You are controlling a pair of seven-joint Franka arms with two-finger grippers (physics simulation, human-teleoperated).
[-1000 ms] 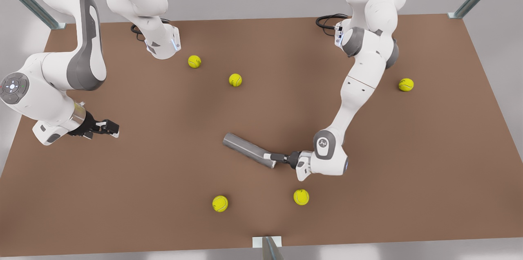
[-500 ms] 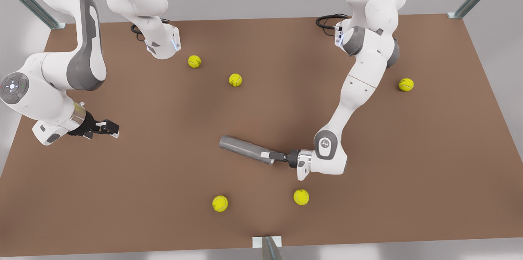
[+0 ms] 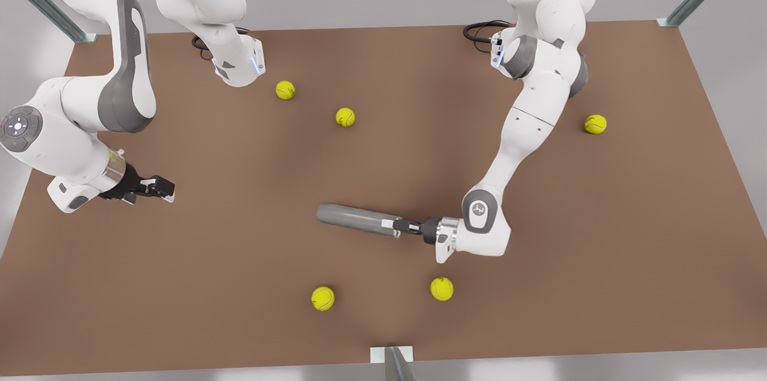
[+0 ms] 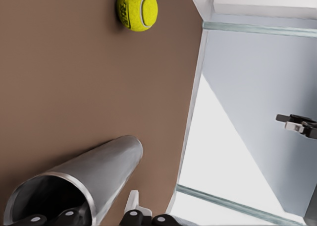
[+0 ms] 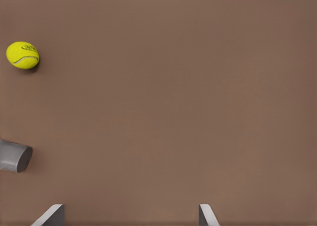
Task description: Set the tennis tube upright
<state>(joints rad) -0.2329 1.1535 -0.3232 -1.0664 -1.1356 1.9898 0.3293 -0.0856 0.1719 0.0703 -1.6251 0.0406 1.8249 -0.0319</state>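
Brown table (image 3: 599,219). Five yellow tennis balls: two (image 3: 441,289) (image 3: 323,298) just nearer the camera than the tube-holding gripper; two (image 3: 285,90) (image 3: 345,117) farther back; one (image 3: 595,124) behind it.

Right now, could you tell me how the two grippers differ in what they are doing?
The left gripper is shut on the hollow end of the tennis tube, while the right gripper hangs open over the bare table, holding nothing. The left reaches in nearly level; the right waits aside. Both have dark fingers.
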